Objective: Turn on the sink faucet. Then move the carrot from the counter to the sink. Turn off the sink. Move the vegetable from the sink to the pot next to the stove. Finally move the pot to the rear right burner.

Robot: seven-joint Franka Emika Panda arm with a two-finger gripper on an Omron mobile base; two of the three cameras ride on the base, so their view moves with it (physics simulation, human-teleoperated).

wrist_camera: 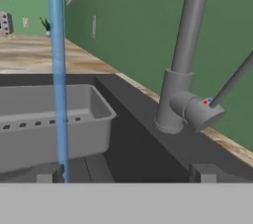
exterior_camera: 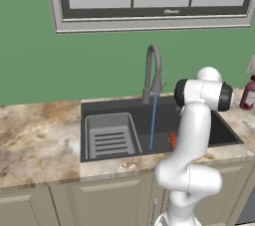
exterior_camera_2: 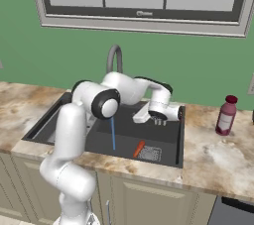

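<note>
— Judging by the water (exterior_camera: 153,120) running and the carrot (exterior_camera_2: 139,148) lying on the floor of the sink (exterior_camera_2: 171,142), the step in hand looks like shutting the tap (exterior_camera: 153,73). How should the claw (exterior_camera_2: 158,121) go at it?

— It hangs over the back half of the basin, empty, its two tips apart with nothing between them. In the hand view the lever (wrist_camera: 233,81) slants up from the tap's base on the far side, near the back edge of the worktop (exterior_camera: 35,140). I would bring one tip against the thin rod, well out from the base, and push it steadily rather than pinch it.

— What sits around?

— The ribbed tray (exterior_camera: 110,134) fills the basin's left end, away from the lever. The carrot rests just beside the drain grate (exterior_camera_2: 149,153), near the front wall, close to where the stream lands. A red bottle (exterior_camera_2: 225,115) stands on the worktop toward the right back corner, well apart from the tap.

— Anything in the way?

— The tap's own upright pipe stands just beside the lever, so the claw could knock it. The stream falls between the tray and the tap base, and may be crossed.
</note>
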